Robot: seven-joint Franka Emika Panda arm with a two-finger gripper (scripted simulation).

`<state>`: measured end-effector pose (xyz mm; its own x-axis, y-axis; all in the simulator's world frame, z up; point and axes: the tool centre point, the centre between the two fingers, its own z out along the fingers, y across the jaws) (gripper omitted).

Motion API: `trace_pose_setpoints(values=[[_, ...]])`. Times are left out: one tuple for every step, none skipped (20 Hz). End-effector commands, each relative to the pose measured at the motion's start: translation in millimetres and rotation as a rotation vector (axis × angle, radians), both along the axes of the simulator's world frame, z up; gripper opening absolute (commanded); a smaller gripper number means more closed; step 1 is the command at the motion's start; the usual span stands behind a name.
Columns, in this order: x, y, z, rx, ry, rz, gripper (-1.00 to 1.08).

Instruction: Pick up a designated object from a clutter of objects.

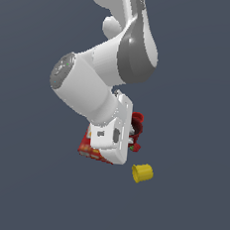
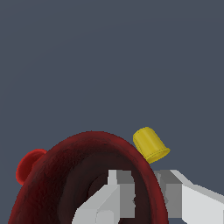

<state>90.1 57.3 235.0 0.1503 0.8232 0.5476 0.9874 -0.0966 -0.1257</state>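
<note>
The dark red mug (image 2: 65,175) fills the near part of the wrist view, its dark inside facing the camera. My gripper (image 2: 144,192) straddles its rim, with one finger (image 2: 118,192) inside the mug and the other outside, both pressed against the wall. In the exterior view the mug (image 1: 138,120) peeks out behind my white hand (image 1: 113,131), which hides most of it and the fingers. The mug's handle does not show.
A yellow cup (image 1: 142,173) lies on its side at the exterior view's right, apart from the rest, and shows past the mug's rim as the yellow cup (image 2: 151,143). A small red cup (image 2: 27,166) sits beside the mug. The flat red box (image 1: 89,149) lies under my hand.
</note>
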Motion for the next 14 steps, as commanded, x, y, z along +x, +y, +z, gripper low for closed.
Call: trace_pose_setpoints(values=[[-13.1,-0.8,20.9,-0.001,-0.003,0.0,-1.0],[-18.4,-1.1,28.9,-0.001,-0.003,0.0,-1.0],[-23.7,-1.5,36.9,-0.001,-0.003,0.0,-1.0],[-29.1,-1.8,44.9,-0.001,-0.003,0.0,-1.0],[-34.5,-2.1,53.1,-0.001,-0.003,0.0,-1.0],[-40.0,-2.5,61.3,-0.001,-0.003,0.0,-1.0],[-45.4,-3.1,69.7,0.0,-0.003,0.0,-1.0],[-50.9,-3.4,78.1,0.0,-0.003,0.0,-1.0],[-56.5,-3.8,86.7,0.0,-0.003,0.0,-1.0],[-62.2,-4.2,95.4,0.0,-0.003,0.0,-1.0],[-67.8,-4.6,104.2,0.0,-0.003,0.0,-1.0],[-73.6,-5.0,113.3,0.0,-0.003,0.0,-1.0],[-79.5,-5.4,122.5,0.001,-0.003,0.0,-1.0],[-85.2,-5.8,131.5,0.001,-0.003,0.0,-1.0]])
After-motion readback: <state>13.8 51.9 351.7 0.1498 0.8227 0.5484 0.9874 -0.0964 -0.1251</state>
